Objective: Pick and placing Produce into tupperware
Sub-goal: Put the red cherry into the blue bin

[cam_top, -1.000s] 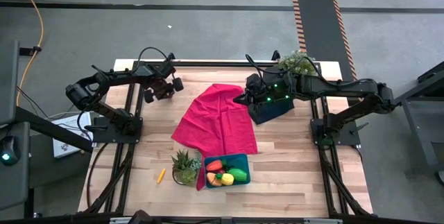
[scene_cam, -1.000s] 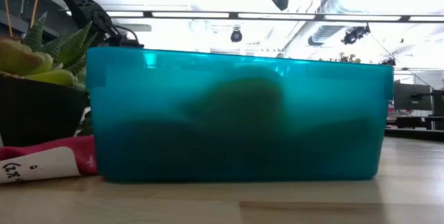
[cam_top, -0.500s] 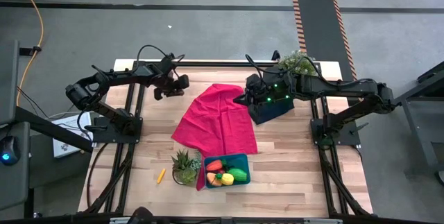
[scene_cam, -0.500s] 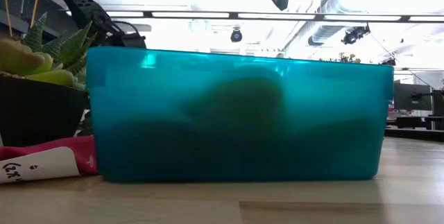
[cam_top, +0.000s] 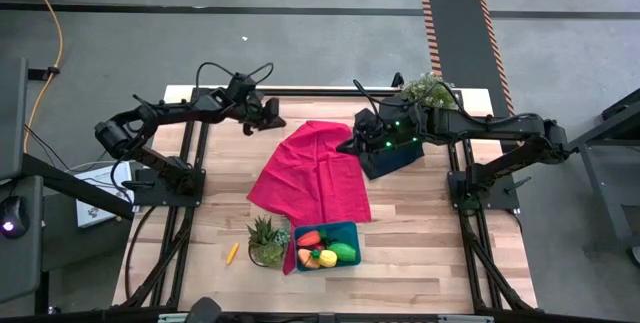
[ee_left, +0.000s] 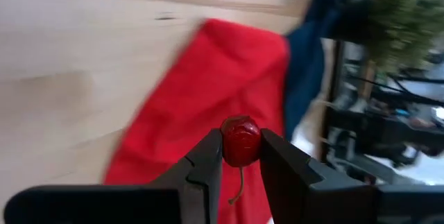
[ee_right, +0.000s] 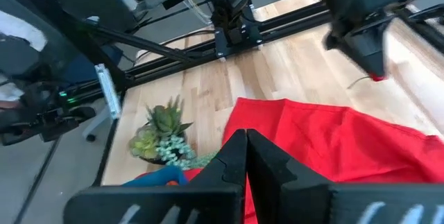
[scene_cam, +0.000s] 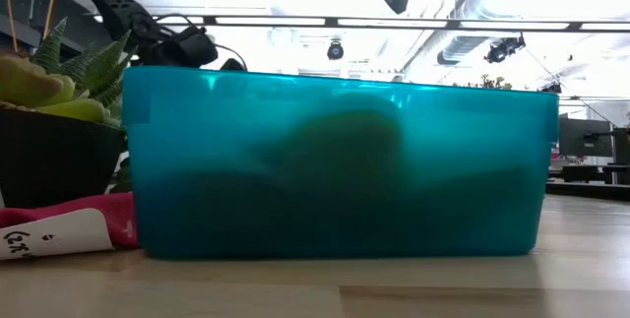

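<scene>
Two arms reach over the wooden table (cam_top: 420, 253), and the red cloth (cam_top: 315, 173) spread across its middle serves as the landmark. The left gripper (ee_left: 241, 160) hangs above the table just off the cloth's far left corner, its fingers (ee_left: 208, 161) clamped on a small red cherry (ee_left: 241, 141) whose thin stem dangles between them. In the right wrist view that same cherry shows as a red speck under the dark gripper, above bare wood beside the cloth's edge. The right gripper (ee_right: 244, 156) sits at the cloth's far right corner, next to a dark blue cloth (cam_top: 388, 158) and a leafy potted plant (cam_top: 428, 90); its fingers are pressed together with nothing between them. The teal container (cam_top: 328, 246) stands just beyond the red cloth's near edge, touching or nearly touching it. Inside lie a red-orange carrot (cam_top: 309, 238), a green oval piece (cam_top: 344, 252), a yellow piece (cam_top: 327, 258) and an orange piece (cam_top: 309, 259). A small succulent in a pot (cam_top: 266, 238) stands beside the container on bare wood, just left of the cloth's near end. A thin yellow stick (cam_top: 232, 253) lies on the bare wood, apart from the cloth, to the left of the succulent.
</scene>
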Action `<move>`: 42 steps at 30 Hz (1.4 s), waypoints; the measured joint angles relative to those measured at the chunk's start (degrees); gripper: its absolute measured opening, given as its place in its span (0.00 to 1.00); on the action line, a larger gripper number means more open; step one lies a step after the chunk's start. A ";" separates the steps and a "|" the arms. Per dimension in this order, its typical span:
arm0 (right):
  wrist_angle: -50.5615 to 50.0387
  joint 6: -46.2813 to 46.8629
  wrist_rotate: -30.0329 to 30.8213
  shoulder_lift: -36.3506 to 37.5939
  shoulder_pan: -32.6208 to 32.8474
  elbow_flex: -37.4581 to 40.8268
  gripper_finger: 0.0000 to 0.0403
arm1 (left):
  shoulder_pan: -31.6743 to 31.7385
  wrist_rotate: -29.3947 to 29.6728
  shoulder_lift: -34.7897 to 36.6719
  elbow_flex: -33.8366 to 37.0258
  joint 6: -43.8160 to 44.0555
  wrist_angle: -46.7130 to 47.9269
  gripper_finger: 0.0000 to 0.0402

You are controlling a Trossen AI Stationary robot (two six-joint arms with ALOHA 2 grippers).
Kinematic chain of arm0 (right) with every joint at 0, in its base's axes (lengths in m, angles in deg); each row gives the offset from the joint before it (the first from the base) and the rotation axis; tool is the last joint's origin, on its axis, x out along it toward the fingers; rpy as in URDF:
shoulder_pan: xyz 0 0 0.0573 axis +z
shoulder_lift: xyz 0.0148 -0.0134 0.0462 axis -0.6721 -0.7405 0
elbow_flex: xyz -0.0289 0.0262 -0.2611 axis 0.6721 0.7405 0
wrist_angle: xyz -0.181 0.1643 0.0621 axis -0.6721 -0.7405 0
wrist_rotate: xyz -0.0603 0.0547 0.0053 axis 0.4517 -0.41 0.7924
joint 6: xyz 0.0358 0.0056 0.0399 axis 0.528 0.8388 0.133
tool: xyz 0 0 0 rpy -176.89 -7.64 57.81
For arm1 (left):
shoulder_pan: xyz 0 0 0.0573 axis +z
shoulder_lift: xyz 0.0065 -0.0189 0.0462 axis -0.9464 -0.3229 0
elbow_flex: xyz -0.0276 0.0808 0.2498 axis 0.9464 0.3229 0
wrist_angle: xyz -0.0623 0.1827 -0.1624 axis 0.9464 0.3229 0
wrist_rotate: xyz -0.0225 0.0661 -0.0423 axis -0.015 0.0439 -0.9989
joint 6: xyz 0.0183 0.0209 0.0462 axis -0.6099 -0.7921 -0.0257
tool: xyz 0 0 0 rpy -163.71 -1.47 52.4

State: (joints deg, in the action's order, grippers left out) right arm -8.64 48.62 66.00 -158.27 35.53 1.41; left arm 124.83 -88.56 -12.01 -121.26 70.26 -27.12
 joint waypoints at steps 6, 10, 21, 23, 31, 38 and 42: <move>0.52 0.78 -2.59 0.47 0.00 -0.03 0.00 | -2.35 -1.79 0.00 0.00 0.20 -8.01 0.20; 0.96 1.03 -2.68 1.47 0.00 -0.79 0.00 | -4.22 -1.95 0.00 0.00 -0.32 -12.58 0.20; -0.01 0.71 -2.68 3.93 -0.04 -4.02 0.00 | -8.19 -3.38 0.02 0.00 -0.26 -25.67 0.20; -0.58 0.77 -2.69 4.66 -0.04 -4.04 0.00 | -9.28 -3.87 0.02 0.00 -0.30 -27.93 0.20; -5.99 1.85 -2.70 8.37 -0.04 -4.07 0.00 | -12.50 -4.36 0.02 0.00 -0.23 -36.61 0.20; -10.14 1.83 -2.14 11.21 -0.04 -4.07 0.00 | -14.37 -4.87 0.02 -0.02 2.21 -44.31 0.20; -13.73 1.86 -2.06 12.35 -0.04 -4.07 0.00 | -15.90 -4.93 0.04 -0.02 4.59 -50.42 0.20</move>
State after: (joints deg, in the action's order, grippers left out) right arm -22.36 50.48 63.94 -145.93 35.48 -2.65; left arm 108.93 -93.49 -11.96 -121.28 74.86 -77.53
